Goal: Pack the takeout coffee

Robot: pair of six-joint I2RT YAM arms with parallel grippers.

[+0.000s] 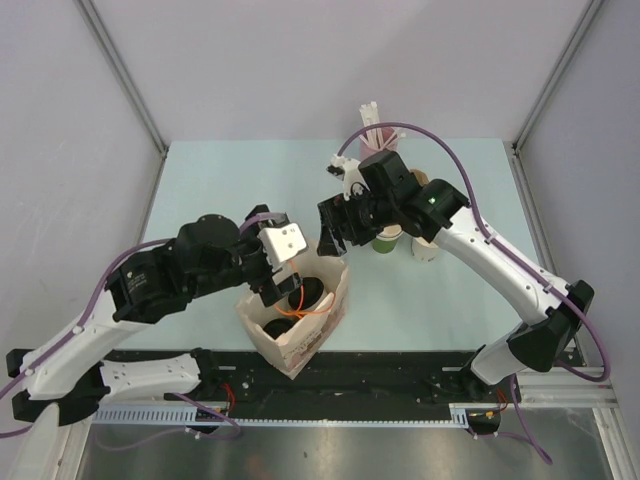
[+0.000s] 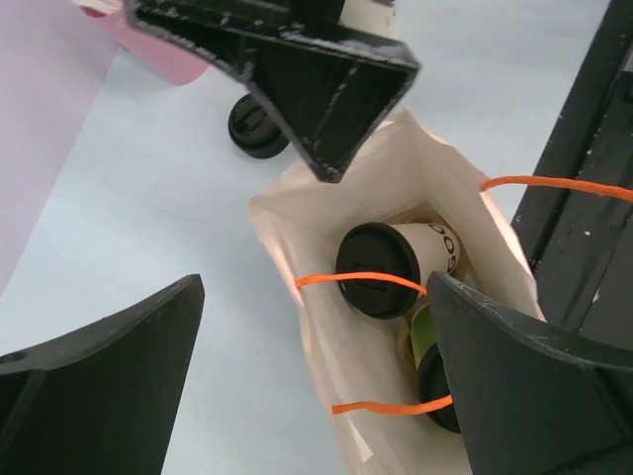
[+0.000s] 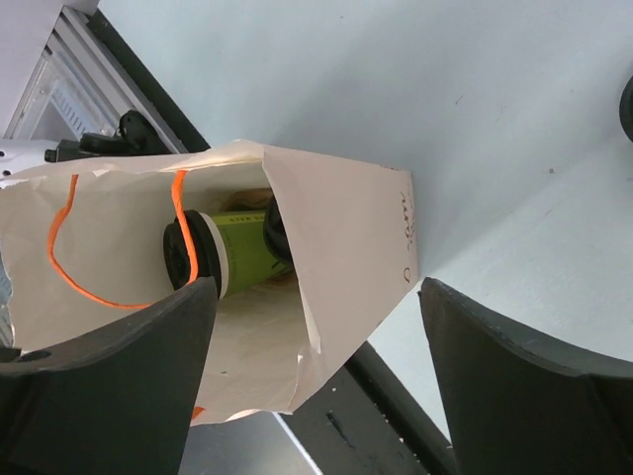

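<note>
The green cup (image 2: 423, 332) is mostly hidden behind a finger (image 2: 524, 386) of the left gripper (image 2: 312, 292).

The top external camera sits high above and behind the arm bases, looking down and away over the whole table (image 1: 200, 190) from a distance. The left wrist camera looks steeply down past the left gripper (image 2: 315, 282), close over the open mouth of the paper bag (image 1: 300, 345). The right wrist camera, also close, looks past the right gripper (image 3: 318, 285) at that bag from its far side. All three views share the bag; both wrist views see inside it
</note>
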